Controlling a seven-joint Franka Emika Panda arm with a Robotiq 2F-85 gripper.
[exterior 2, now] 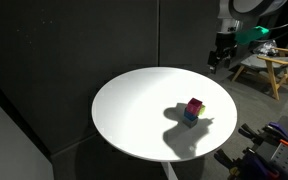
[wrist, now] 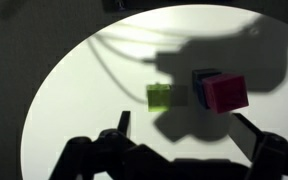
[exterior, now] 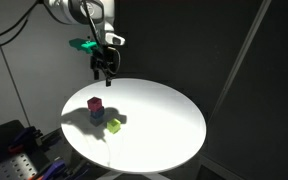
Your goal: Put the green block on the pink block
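Note:
The green block (exterior: 114,125) is a small lime cube lying on the round white table (exterior: 164,115). In the wrist view the green block (wrist: 161,95) sits just left of the pink block (wrist: 226,92). The pink block (exterior: 95,103) rests on top of a dark blue cube (exterior: 96,116). The pink block also shows in an exterior view (exterior 2: 194,105). My gripper (exterior: 105,70) hangs high above the table, well clear of the blocks, open and empty. In the wrist view its two fingers (wrist: 184,125) spread wide below the blocks. It also shows in an exterior view (exterior 2: 217,62).
The dark blue cube (wrist: 202,80) under the pink block stands right beside the green block. The arm's shadow falls over the blocks. A wooden chair (exterior 2: 267,68) stands beyond the table (exterior 2: 134,110). Dark panels surround the scene.

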